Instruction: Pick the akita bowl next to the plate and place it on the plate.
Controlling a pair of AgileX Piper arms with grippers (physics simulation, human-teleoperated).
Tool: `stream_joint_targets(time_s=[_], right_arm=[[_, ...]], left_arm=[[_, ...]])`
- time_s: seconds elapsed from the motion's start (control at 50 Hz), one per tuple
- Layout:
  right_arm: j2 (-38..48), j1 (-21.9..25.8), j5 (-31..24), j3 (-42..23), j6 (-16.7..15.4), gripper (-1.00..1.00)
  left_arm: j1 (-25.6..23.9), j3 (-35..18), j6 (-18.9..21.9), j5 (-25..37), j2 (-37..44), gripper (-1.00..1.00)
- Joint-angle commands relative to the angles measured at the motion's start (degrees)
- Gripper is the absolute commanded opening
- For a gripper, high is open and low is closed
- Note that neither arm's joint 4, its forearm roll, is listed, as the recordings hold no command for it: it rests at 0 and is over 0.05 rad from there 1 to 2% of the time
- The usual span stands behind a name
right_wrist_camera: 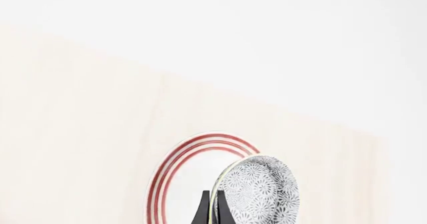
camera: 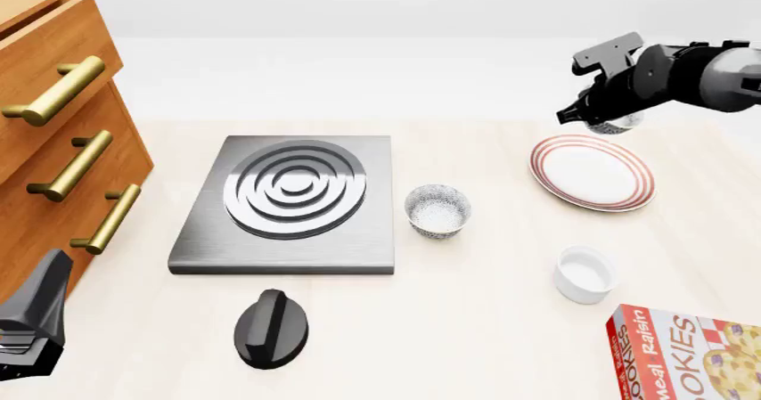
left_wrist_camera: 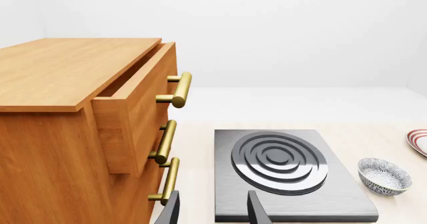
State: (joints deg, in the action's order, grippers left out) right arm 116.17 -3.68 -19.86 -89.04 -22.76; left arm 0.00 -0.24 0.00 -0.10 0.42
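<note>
The right gripper (right_wrist_camera: pixel 212 215) pinches the rim of the bowl (right_wrist_camera: pixel 260 191), one finger on each side of the wall, and holds it up off the tabletop (camera: pixel 500 329). In the right wrist view the bowl hangs tilted, its speckled outside facing the camera, and the plate (right_wrist_camera: pixel 193 179) with its red rings lies directly beyond and below it. In the front view the right gripper (camera: pixel 601 115) sits above the plate's far edge, with the bowl (camera: pixel 615 124) only partly visible under the arm, so the plate (camera: pixel 591 171) lies nearer the camera and below the held bowl. The coming move turns on that offset: judging from these views, the bowl needs to come towards the plate's centre, level out and go down before release. The right arm is plainly the one for this, being at the plate already. A second speckled bowl (camera: pixel 437 209) stands between the burner (camera: pixel 291 191) and the plate, well apart from the gripper, and a ramekin (camera: pixel 585 273) stands nearer the camera. The left gripper (left_wrist_camera: pixel 212 210) hangs beside the drawers (left_wrist_camera: pixel 87 134), fingers spread and empty, far from the plate. If released while tilted, the bowl might roll or land on its side.
</note>
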Motion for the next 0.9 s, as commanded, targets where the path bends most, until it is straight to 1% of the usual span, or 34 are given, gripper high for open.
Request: stream_joint_targets(time_s=[0.02,0.16,0.2,0.22,0.34,0.36,0.4,0.46,0.64,0.66,0.74,0.9], right_arm=[[2.5,0.3,1.5,-0.2,0.3,-1.0],[3.4,0.0,3.0,1.3,0.9,-1.0],[3.5,0.0,2.0,0.4,0.9,-1.0],[3.9,-0.2,3.4,1.5,0.7,-1.0],[4.6,-0.5,4.4,2.4,0.8,-1.0],[4.4,-0.4,3.3,1.6,1.0,-1.0],[5.1,-0.6,4.7,2.5,1.0,-1.0],[5.7,-0.7,5.0,2.9,0.9,-1.0],[6.5,-1.6,5.4,3.1,0.7,-1.0],[6.3,-1.8,4.7,2.6,0.7,-1.0],[7.2,-1.9,6.1,3.5,1.0,-1.0],[8.4,-1.9,7.2,4.5,1.4,-1.0]], left_arm=[[0.0,0.0,0.0,0.0,0.0,1.0],[0.0,0.0,0.0,0.0,0.0,1.0],[0.0,0.0,0.0,0.0,0.0,1.0],[0.0,0.0,0.0,0.0,0.0,1.0],[0.0,0.0,0.0,0.0,0.0,1.0],[0.0,0.0,0.0,0.0,0.0,1.0],[0.0,0.0,0.0,0.0,0.0,1.0],[0.0,0.0,0.0,0.0,0.0,1.0],[0.0,0.0,0.0,0.0,0.0,1.0],[0.0,0.0,0.0,0.0,0.0,1.0],[0.0,0.0,0.0,0.0,0.0,1.0],[0.0,0.0,0.0,0.0,0.0,1.0]])
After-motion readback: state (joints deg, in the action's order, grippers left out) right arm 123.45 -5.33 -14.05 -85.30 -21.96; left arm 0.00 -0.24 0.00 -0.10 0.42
